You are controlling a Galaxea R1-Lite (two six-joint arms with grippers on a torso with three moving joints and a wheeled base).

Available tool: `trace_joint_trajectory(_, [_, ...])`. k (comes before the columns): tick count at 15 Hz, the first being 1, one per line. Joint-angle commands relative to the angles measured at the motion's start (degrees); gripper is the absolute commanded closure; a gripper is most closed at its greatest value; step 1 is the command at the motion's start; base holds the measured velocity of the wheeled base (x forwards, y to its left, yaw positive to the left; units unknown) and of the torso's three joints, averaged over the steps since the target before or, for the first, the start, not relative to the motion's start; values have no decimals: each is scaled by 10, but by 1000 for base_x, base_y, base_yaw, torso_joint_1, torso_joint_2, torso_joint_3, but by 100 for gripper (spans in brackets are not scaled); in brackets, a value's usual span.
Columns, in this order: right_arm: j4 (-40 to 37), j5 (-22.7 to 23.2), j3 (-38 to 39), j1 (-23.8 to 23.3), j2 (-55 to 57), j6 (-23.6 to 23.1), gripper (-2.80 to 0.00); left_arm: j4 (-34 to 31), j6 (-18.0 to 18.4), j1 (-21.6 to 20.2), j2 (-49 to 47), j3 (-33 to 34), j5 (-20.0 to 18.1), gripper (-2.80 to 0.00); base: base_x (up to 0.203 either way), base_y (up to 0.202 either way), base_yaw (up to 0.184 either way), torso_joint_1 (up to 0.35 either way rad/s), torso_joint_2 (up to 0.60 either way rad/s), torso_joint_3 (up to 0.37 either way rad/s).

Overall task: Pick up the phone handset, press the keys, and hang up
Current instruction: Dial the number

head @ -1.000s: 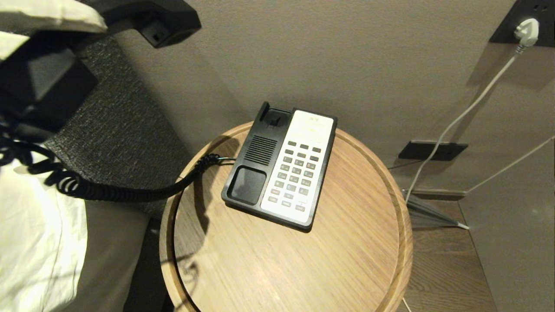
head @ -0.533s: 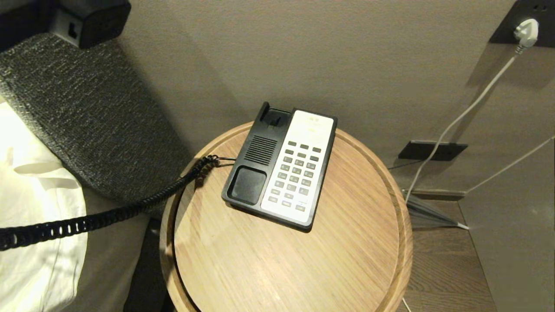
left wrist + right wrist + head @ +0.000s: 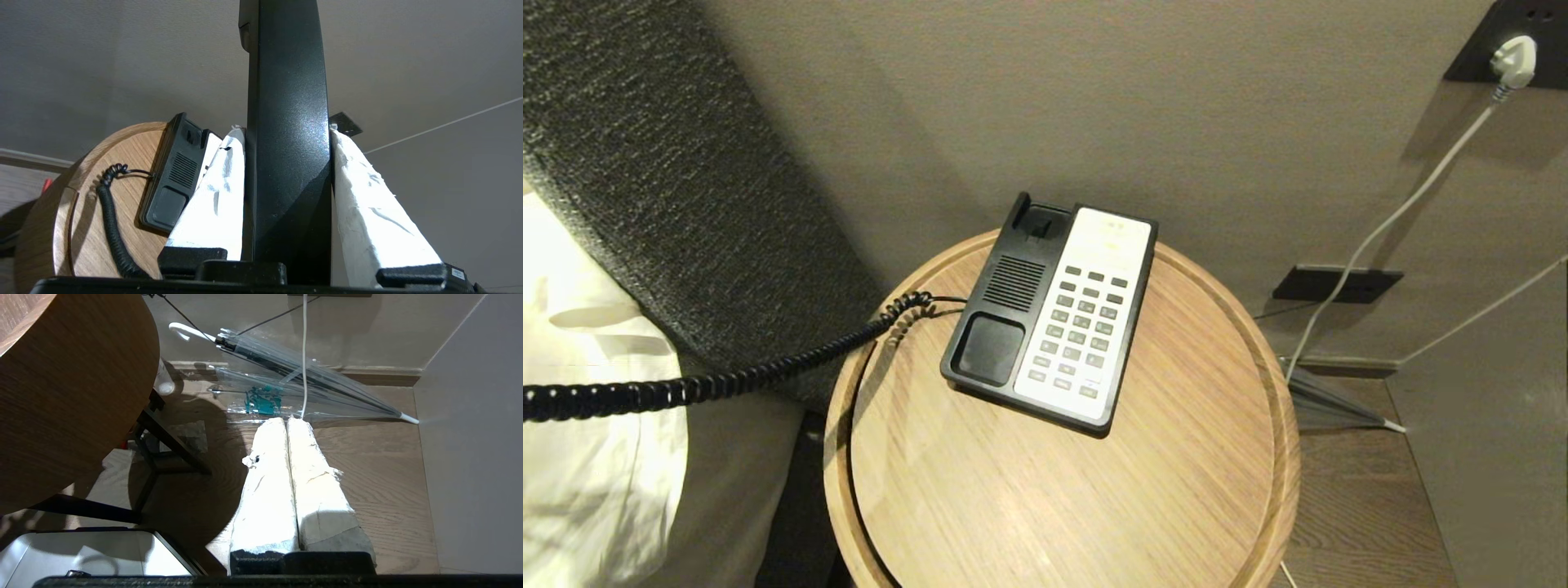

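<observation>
The black phone handset stands between the white-wrapped fingers of my left gripper, which is shut on it, off to the left of the table and outside the head view. Its black coiled cord stretches from the left edge of the head view to the phone base. The base, black with a white keypad panel, sits on the round wooden table with its cradle empty. My right gripper hangs shut and empty over the wooden floor beside the table.
A dark upholstered headboard and white bedding lie left of the table. A folded clear umbrella lies on the floor to the right, under a white cable running to a wall plug.
The left arm and handset, seen at upper left a second ago, have left the head view. The coiled cord has been pulled straighter and tauter toward the left edge.
</observation>
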State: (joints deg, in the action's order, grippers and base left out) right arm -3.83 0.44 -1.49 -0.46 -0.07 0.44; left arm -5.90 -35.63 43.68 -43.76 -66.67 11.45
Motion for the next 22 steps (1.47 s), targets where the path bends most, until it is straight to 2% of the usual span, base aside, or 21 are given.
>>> trace_joint_trajectory(1, [0,0,0,0,0,0,0,0,-1,0,0,0,2,0,0,0,0,0,0,0])
trace_joint_trajectory(11, [0,-2,-1,-1,0,-2,0,0,-1,-1,3,9,-1,0,0,0,0,0,0,0])
trace_joint_trajectory(12, [-5,-1,-20,0,0,0,0,0,-1,-1,2,8,-1,0,0,0,0,0,0,0])
trace_joint_trajectory(14, [-64,7,-110,0,0,1,0,0,-1,-1,-3,4,-2,0,0,0,0,0,0,0])
trace_joint_trajectory(18, [-298,33,-366,0,1,2,0,-3,-2,-1,2,10,-3,0,0,0,0,0,0,0])
trace_joint_trajectory(20, [-327,40,-423,0,30,5,0,-3,-1,-1,-1,10,-4,0,0,0,0,0,0,0])
trace_joint_trajectory(22, [-326,50,-469,0,134,25,0,-2,-1,-1,-6,14,-5,0,0,0,0,0,0,0])
